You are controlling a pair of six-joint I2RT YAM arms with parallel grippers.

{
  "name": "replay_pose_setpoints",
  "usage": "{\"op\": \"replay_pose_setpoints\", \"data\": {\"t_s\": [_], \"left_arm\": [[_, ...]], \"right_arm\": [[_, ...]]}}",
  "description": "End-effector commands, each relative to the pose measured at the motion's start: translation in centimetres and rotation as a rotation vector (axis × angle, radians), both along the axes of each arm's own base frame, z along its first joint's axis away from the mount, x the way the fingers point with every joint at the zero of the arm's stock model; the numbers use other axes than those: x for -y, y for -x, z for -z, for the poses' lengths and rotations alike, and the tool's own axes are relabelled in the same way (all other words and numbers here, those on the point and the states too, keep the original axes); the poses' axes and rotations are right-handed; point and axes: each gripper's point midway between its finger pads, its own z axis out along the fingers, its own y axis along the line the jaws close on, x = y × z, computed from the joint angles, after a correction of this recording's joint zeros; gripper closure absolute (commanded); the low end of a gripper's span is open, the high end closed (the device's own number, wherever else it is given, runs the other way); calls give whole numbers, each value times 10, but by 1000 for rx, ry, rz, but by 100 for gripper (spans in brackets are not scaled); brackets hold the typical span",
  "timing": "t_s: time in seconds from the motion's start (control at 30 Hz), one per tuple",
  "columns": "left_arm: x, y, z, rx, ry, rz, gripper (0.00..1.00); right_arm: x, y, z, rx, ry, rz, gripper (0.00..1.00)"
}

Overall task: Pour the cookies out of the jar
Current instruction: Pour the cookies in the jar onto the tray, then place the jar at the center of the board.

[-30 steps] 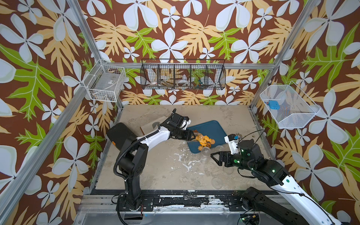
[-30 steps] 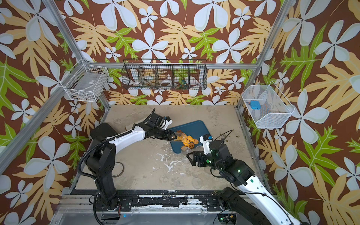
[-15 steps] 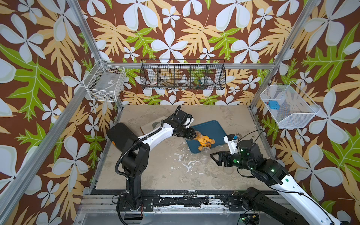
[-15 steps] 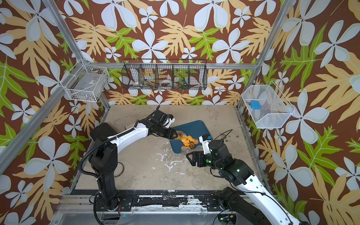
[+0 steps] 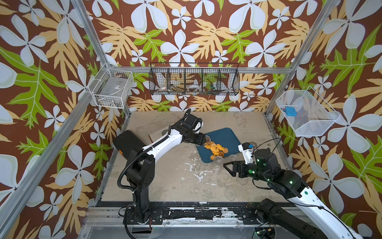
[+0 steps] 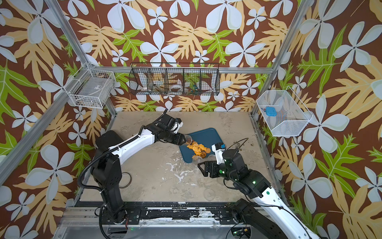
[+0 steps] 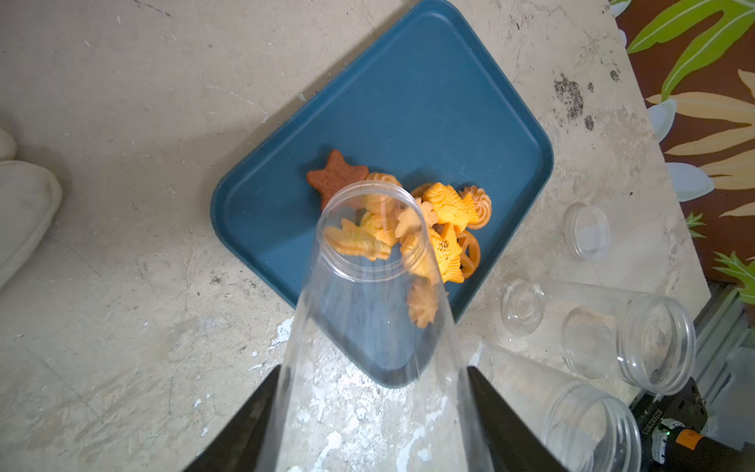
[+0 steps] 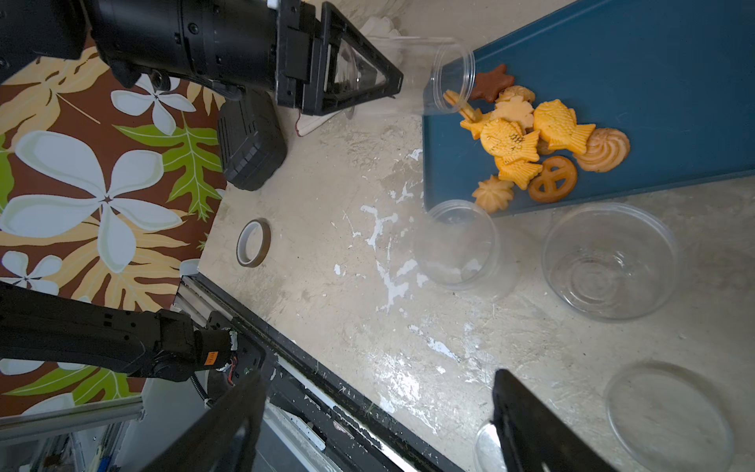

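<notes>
Nearest the front of the bench (image 8: 327, 327), the right pincer (image 5: 226, 167) hangs with its jaws wide and nothing between them, where it was a second ago, close by a cluster of empty clear jars (image 8: 461, 245); just beyond them lies the blue tray (image 7: 429, 102), and the cookies (image 8: 531, 130) sit in a loose heap on its near corner, a heap that, as far as can be told, is no bigger and no differently placed than a second back; beyond the heap the left pincer (image 7: 374, 370) is clamped on the body of the clear jar (image 7: 359, 327), tipped mouth-down toward the tray; the change is small: the left wrist rose and turned a little in that second and is still moving; in the right wrist view one pale biscuit (image 8: 454, 100) seems to sit at the jar's lip, half in and half out; I judge the pour all but done, with a steeper tilt or a small shake likely needed to free that last piece.
</notes>
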Motion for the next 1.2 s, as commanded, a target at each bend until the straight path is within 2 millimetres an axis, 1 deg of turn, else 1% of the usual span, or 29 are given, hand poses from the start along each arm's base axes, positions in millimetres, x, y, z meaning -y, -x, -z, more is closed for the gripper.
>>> {"op": "replay_pose_setpoints", "data": {"t_s": [0.0, 0.03, 0.07, 0.1, 0.2, 0.3, 0.53, 0.67, 0.77, 0.87, 0.93, 1.03, 1.17], "left_arm": [[0, 7, 7, -30, -43, 48, 72], [1, 8, 9, -41, -48, 62, 72], [6, 10, 5, -42, -14, 84, 72], [13, 11, -1, -34, 42, 99, 72], [13, 11, -17, -4, 149, 64, 72], [10, 13, -23, 8, 178, 60, 72], [1, 12, -28, 18, 179, 52, 72], [-7, 13, -41, 41, 215, 36, 71], [-13, 19, -56, 68, 254, 32, 71], [-21, 31, -69, 83, 301, 20, 71], [-28, 42, -78, 90, 353, 15, 71], [-39, 64, -97, 116, 456, 23, 71], [-53, 103, -121, 207, 531, 96, 71]], "right_arm": [[-2, -4, -3, 14, -12, 8, 13], [-2, -5, -3, 13, -14, 8, 13], [-3, -5, -3, 12, -16, 6, 13], [-4, -6, -3, 11, -17, 7, 13], [-4, -7, -5, 14, -15, 8, 13], [-4, -8, -6, 14, -14, 11, 13], [-2, -10, -7, 19, -9, 25, 13], [-3, -17, -18, 45, 7, 26, 12], [-5, -29, -30, 64, 11, 28, 11], [-6, -43, -47, 97, 9, 32, 10], [-10, -54, -58, 112, 9, 26, 9], [-16, -68, -71, 108, -15, 2, 8], [-25, -83, -87, 70, -91, -47, 8]]}}
